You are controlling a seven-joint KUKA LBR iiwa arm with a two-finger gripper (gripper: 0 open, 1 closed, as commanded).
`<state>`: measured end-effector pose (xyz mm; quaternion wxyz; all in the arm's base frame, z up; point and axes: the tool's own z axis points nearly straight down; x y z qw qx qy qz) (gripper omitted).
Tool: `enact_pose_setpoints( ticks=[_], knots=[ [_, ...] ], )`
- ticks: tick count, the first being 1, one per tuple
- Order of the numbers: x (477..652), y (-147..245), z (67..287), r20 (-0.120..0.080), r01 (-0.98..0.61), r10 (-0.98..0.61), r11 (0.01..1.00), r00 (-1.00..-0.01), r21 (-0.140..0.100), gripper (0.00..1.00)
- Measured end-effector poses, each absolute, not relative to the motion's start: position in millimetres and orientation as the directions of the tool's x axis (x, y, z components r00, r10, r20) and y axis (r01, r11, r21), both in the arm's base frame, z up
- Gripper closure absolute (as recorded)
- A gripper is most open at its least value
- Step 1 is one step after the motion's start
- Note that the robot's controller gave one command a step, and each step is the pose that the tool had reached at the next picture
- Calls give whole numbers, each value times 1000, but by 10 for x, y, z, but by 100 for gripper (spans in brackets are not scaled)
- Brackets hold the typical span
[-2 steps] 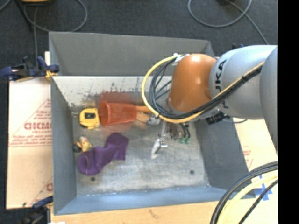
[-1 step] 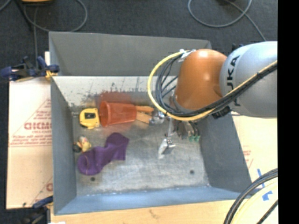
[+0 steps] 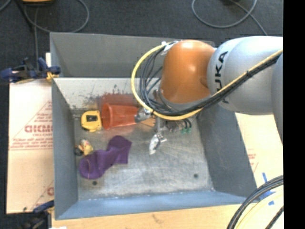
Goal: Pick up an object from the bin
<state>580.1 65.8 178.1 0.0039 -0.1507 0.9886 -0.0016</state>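
**Hanging over bare bin floor, nothing gripped**

Grey metal bin (image 3: 177, 171): right half open. Leftward lie one toppled orange-red plastic cup (image 3: 119, 116), one crumpled purple cloth (image 3: 105, 159), one yellow tape measure (image 3: 90, 120) and one small yellow toy (image 3: 85, 148). Gripper (image 3: 154, 145) sits between cup and cloth, fingers spread apart.

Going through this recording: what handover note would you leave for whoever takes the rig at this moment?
Claw: low over bare floor near the middle of the bin, with nothing visibly held.
Things: red-orange cup on its side, just up-left of the claw; yellow tape measure left of the cup; purple cloth at lower left; small yellow toy near the left wall.
Done: nothing picked yet.
Left: grasp one thing and lift it out. The cup and the cloth lie nearest.
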Motion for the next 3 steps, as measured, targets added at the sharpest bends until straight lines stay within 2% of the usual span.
enact_pose_setpoints(
  ticks=[1, 2, 3],
  knots=[
    [5672, 993, 1851, -4, -372, -372, 928, -928, 2, 0],
    [5680, 1106, 1962, -3, -283, -283, 959, -959, 1, 0],
    [5829, 1163, 1431, -11, -338, -338, 941, -941, -2, 0]
  ],
)
